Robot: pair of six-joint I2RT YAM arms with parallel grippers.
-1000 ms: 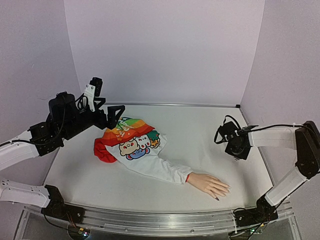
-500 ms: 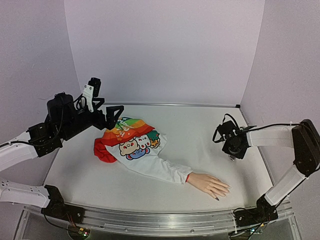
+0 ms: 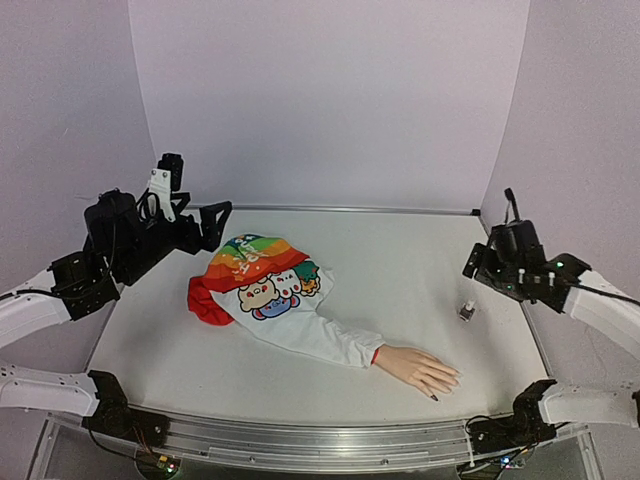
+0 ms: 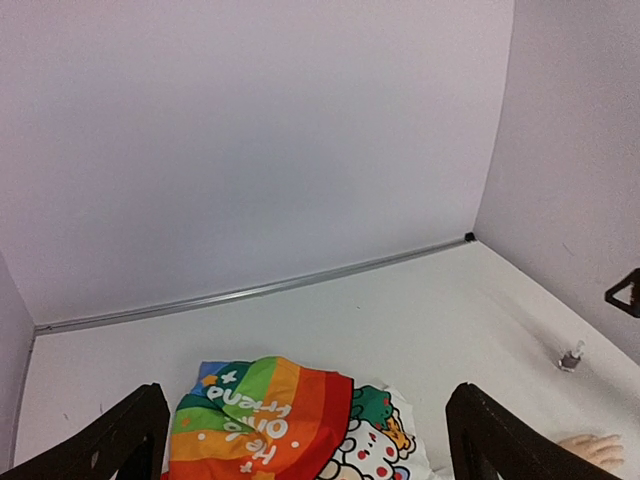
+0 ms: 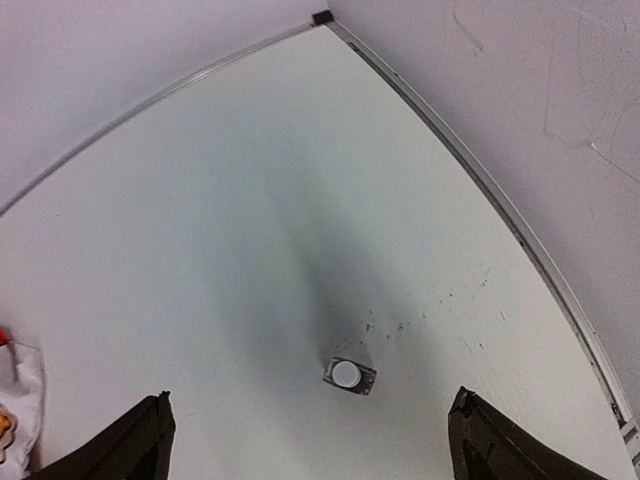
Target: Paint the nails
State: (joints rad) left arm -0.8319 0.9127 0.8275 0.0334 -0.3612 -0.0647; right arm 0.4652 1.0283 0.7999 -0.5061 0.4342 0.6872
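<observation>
The pale mannequin hand (image 3: 418, 367) lies palm down at the front of the table, its fingers pointing right. Its nails (image 3: 452, 379) are tiny, and one nail (image 3: 435, 398) is dark. In the left wrist view only the hand's (image 4: 592, 450) edge shows. A small clear bottle (image 3: 466, 312) with a pale cap (image 5: 346, 373) stands upright, apart from the hand. Above it hangs my right gripper (image 3: 478, 278), open (image 5: 310, 445) and holding nothing. My left gripper (image 3: 203, 222) hovers open (image 4: 310, 450) over the shirt's far end.
A rainbow cartoon-print child's shirt (image 3: 262, 284) lies left of centre, its white sleeve (image 3: 335, 341) running to the hand's wrist. Walls close the back and both sides. A metal strip (image 5: 470, 170) edges the table at the right wall.
My right gripper has opened, let go of the bottle and pulled up and to the right; the bottle now stands alone. My left arm has drawn back slightly to the left.
</observation>
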